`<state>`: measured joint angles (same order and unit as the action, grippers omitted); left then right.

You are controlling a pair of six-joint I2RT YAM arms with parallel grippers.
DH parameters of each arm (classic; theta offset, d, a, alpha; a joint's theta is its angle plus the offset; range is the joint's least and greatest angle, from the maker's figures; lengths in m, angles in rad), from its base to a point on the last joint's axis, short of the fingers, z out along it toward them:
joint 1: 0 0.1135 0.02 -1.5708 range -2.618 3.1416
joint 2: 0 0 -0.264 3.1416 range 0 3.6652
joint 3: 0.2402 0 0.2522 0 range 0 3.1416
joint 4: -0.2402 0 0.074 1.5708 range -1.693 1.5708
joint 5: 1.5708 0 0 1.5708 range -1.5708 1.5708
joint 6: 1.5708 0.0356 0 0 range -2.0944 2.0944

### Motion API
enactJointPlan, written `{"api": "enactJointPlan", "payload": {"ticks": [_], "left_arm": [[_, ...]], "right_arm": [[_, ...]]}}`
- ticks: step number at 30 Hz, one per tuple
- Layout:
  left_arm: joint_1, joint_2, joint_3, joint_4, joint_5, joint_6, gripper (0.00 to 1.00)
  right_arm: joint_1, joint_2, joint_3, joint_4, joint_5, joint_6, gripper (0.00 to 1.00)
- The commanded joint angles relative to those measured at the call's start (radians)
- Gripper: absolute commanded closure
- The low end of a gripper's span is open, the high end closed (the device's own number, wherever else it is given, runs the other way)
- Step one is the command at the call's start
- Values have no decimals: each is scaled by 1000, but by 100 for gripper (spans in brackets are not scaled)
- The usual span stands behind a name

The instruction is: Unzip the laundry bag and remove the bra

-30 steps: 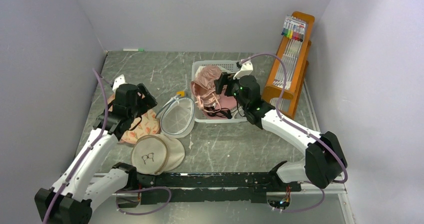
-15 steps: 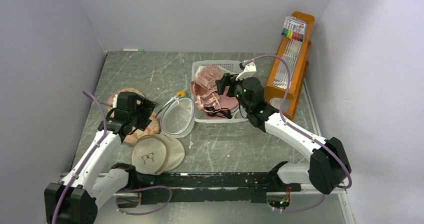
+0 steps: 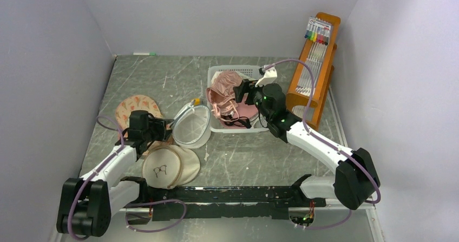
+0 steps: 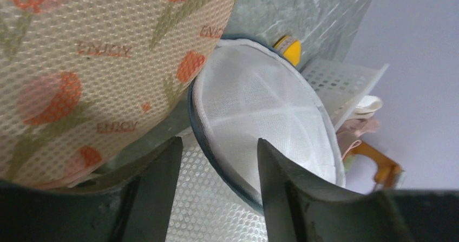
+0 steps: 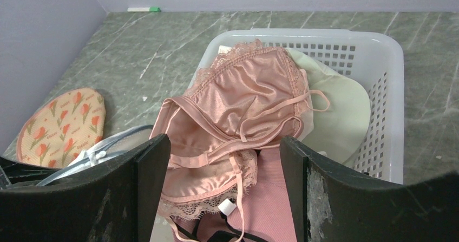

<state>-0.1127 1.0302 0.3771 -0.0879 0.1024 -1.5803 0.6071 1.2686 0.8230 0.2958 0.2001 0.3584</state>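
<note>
Top external: three laundry bags (image 3: 192,126), one basket (image 3: 231,68), one rack (image 3: 318,71)

My end effector (image 4: 217,147) has its two dark fingers (image 4: 154,193) spread apart, and the laundry bag (image 4: 265,112) shows in the gap between them. The bag's round white mesh face is tilted toward me, edged by its grey-blue band. A small yellow piece (image 4: 287,46) sits at the bag's far edge. At upper left is a cream laundry bag with orange flowers, touching the white one. Beyond lie the grey tabletop (image 4: 303,9) and a white perforated basket (image 4: 346,82) holding pink fabric (image 4: 360,128).
</note>
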Motion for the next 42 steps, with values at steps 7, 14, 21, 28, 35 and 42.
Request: {"api": "enactJointPlan", "payload": {"ticks": [7, 14, 21, 28, 35, 42], "left_arm": [[68, 19, -27, 284, 94, 17, 67], [115, -24, 55, 289, 86, 267, 87], [116, -63, 246, 221, 113, 845, 93], [116, -86, 225, 311, 351, 1190, 93], [116, -145, 155, 463, 551, 1354, 93], [116, -229, 143, 457, 566, 1458, 93]], "right_arm": [[0, 18, -10, 30, -4, -9, 26], [0, 18, -6, 25, -3, -11, 27], [-1, 32, 16, 20, -95, -26, 26], [-1, 122, 98, 44, -485, -37, 23], [2, 193, 213, 21, -716, -4, 19], [45, 361, 480, -172, -660, 261, 11]]}}
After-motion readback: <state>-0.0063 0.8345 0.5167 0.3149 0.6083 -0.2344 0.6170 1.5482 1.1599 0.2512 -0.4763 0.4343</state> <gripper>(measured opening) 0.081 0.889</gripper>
